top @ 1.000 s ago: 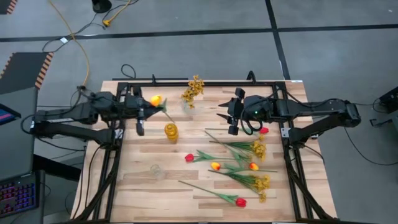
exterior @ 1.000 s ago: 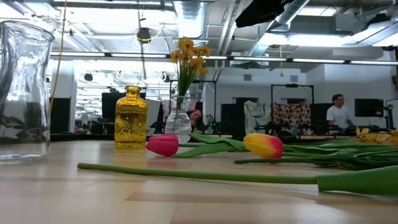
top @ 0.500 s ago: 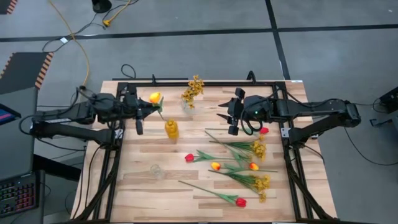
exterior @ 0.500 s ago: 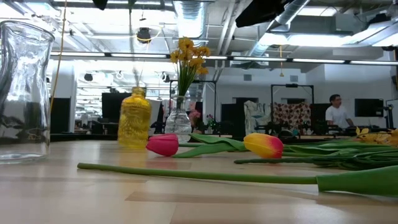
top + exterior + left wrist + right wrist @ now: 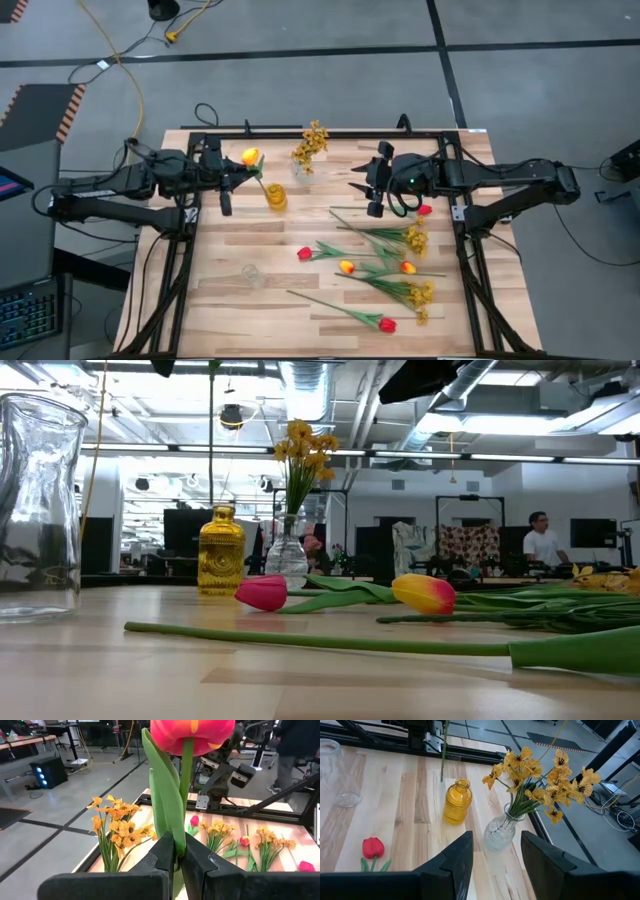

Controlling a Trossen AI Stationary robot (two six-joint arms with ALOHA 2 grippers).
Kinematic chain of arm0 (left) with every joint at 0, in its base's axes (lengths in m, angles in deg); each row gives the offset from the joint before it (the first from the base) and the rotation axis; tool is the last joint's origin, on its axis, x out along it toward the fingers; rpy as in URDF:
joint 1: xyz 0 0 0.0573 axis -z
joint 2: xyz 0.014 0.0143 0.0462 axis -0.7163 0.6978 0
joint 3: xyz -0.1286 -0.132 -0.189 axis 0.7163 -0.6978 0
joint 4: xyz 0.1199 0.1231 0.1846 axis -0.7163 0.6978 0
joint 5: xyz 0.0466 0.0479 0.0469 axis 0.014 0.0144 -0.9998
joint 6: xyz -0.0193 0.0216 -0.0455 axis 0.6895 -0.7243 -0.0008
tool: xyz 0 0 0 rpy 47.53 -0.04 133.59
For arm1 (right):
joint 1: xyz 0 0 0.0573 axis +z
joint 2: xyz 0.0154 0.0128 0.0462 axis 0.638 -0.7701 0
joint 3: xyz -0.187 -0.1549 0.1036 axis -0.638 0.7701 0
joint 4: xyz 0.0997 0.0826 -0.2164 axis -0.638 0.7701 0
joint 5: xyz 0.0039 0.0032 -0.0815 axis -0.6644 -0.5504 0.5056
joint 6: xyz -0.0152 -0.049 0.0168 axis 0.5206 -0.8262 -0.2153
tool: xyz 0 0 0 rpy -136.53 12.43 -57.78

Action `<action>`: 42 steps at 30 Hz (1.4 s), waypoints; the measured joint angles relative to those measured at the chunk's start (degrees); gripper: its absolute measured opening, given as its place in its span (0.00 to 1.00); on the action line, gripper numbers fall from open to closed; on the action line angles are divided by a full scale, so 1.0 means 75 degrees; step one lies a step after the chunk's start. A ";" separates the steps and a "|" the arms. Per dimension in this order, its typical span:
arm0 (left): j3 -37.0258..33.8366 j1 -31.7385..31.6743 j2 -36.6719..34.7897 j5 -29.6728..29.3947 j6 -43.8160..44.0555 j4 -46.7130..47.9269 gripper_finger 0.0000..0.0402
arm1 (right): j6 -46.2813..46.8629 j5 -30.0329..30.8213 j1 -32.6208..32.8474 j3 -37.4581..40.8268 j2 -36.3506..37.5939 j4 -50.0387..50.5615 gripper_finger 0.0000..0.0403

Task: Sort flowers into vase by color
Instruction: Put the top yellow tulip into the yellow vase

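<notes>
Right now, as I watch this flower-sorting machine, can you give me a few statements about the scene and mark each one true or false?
1. The left gripper has its fingers shut on a yellow-orange tulip. True.
2. The clear round vase holds red tulips. False: it holds a spray of small mustard-yellow blossoms.
3. The right gripper is carrying a flower. False: its fingers are open and hold nothing.
4. Several flowers lie flat on the wooden table. True.
5. The yellow glass bottle lies on its side. False: it stands upright.
</notes>
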 joint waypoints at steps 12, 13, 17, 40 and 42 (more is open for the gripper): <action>0.0001 0.0004 0.0000 -0.0762 -0.0235 -0.0117 0.02 | 0.0003 -0.0003 0.0000 0.0000 0.0000 0.0000 0.48; 0.0001 0.0006 0.0000 -0.0774 -0.0235 -0.0118 0.02 | 0.0005 -0.0003 0.0000 0.0000 0.0000 0.0002 0.48; 0.0001 0.0003 0.0000 -0.0810 -0.0246 -0.0374 0.02 | 0.0009 -0.0003 0.0000 0.0000 0.0000 0.0003 0.48; 0.0011 -0.0004 0.0788 -0.0935 -0.0519 -0.0376 0.02 | 0.0019 -0.0009 0.0000 0.0000 0.0002 0.0006 0.48; 0.0010 -0.0003 0.0940 -0.0935 -0.0575 -0.0436 0.02 | 0.0019 -0.0009 0.0002 0.0000 0.0002 0.0003 0.48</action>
